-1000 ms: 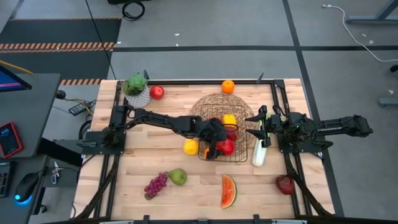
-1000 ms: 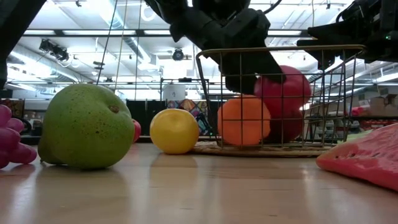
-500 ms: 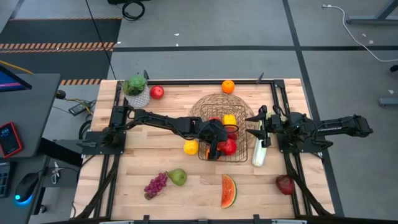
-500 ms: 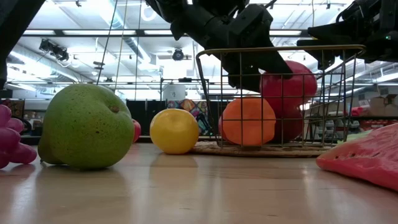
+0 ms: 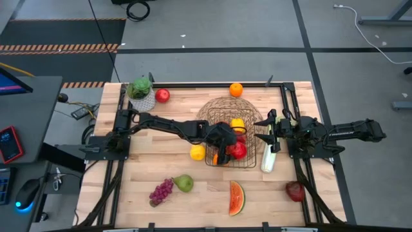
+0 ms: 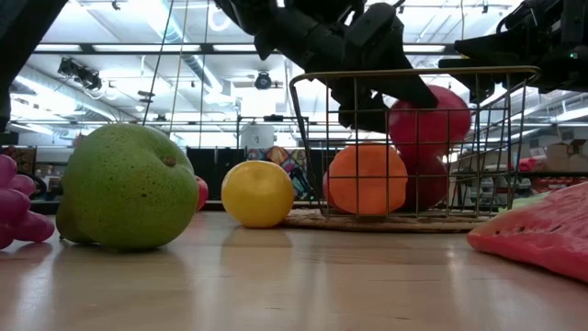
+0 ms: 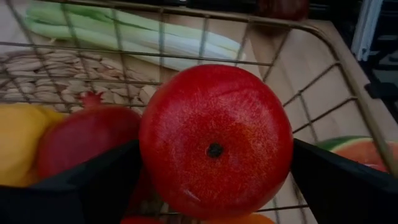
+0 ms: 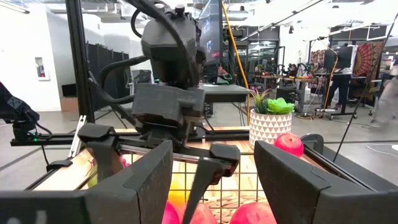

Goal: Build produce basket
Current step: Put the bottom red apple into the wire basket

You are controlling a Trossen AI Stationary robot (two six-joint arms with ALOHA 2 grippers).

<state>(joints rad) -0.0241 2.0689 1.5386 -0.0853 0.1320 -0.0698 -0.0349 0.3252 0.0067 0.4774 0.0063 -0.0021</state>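
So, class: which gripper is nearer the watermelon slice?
Left. The left gripper is over the basket, just up-table from the watermelon slice; the right gripper sits beyond the basket's right side.

Potted plant [image 5: 140, 91], woven mat [image 5: 222, 109]

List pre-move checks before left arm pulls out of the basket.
1. Left gripper open: ok, fingers stand either side of the red apple.
2. Apple inside basket: ok, sits on other fruit in the pile.
3. Apple free of fingers: cannot tell, gaps look very small.
4. Apple settled: cannot tell, it sits high above the orange.
5. Right gripper holding the basket rim: no, part open above the wire.
6. Celery outside basket: ok, lies beside it.
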